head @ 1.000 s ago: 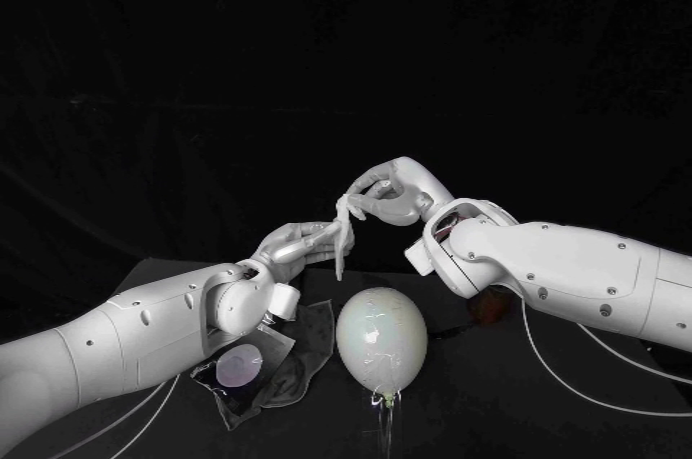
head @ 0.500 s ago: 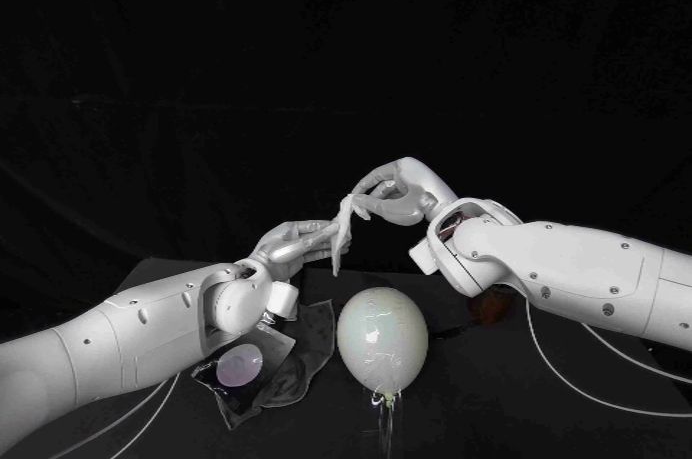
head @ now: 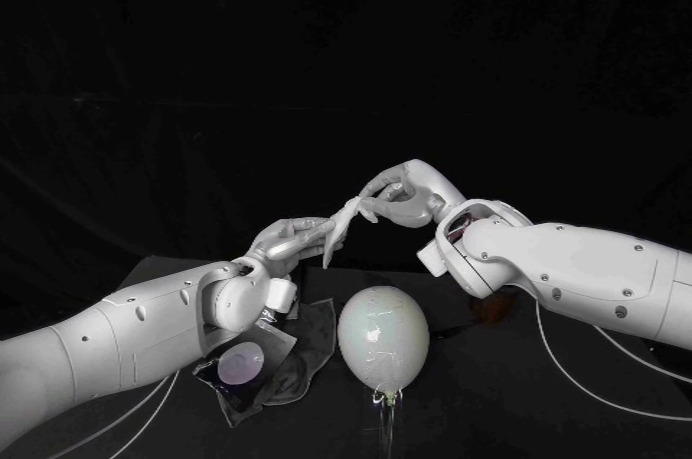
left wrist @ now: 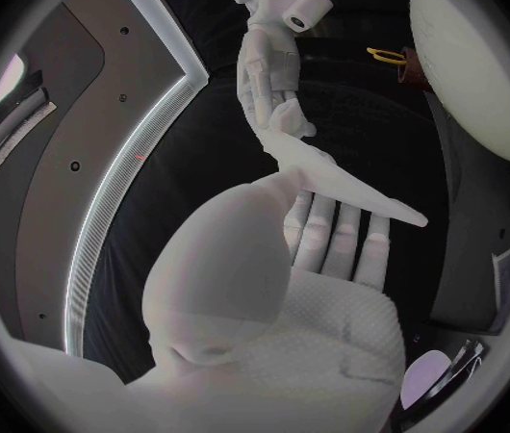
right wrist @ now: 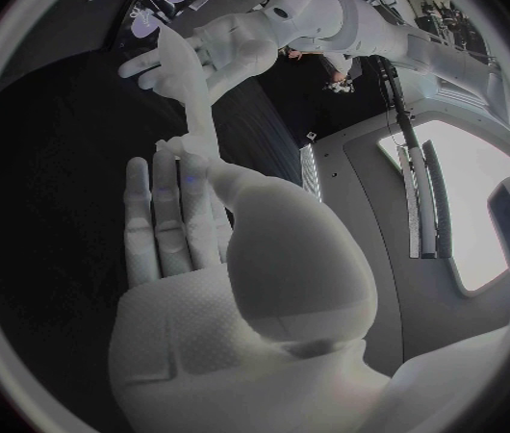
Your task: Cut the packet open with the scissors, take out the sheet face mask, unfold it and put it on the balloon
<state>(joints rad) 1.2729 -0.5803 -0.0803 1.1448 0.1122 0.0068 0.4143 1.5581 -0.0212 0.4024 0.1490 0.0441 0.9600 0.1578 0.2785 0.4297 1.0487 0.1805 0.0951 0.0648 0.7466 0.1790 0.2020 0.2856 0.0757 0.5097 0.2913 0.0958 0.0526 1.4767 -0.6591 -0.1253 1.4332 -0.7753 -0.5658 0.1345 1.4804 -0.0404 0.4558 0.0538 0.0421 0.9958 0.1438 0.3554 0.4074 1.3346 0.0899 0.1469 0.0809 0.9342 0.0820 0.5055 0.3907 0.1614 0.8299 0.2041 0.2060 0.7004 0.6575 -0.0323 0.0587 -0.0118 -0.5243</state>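
The folded white sheet mask [head: 342, 229] hangs as a narrow strip above the table, between my two hands. My right hand [head: 404, 196] pinches its upper end; the right wrist view shows the mask [right wrist: 191, 79] rising from my right hand's fingers [right wrist: 171, 212]. My left hand [head: 294, 241] holds the lower part, and the mask [left wrist: 333, 181] lies across my left hand's fingers [left wrist: 331, 241]. The pale balloon [head: 382, 339] lies on the table below both hands. The cut dark packet [head: 248, 371] lies left of the balloon, under my left arm.
Scissors with orange handles [left wrist: 388, 56] lie on the table beyond the balloon [left wrist: 477, 67], near my right arm. Thin white cables [head: 577, 369] trail over the black table [head: 534, 419] at the right.
My right hand has shifted slightly right with the mask's top end. The strip now leans more and its lower end sits higher by my left hand. The balloon and packet have not moved.
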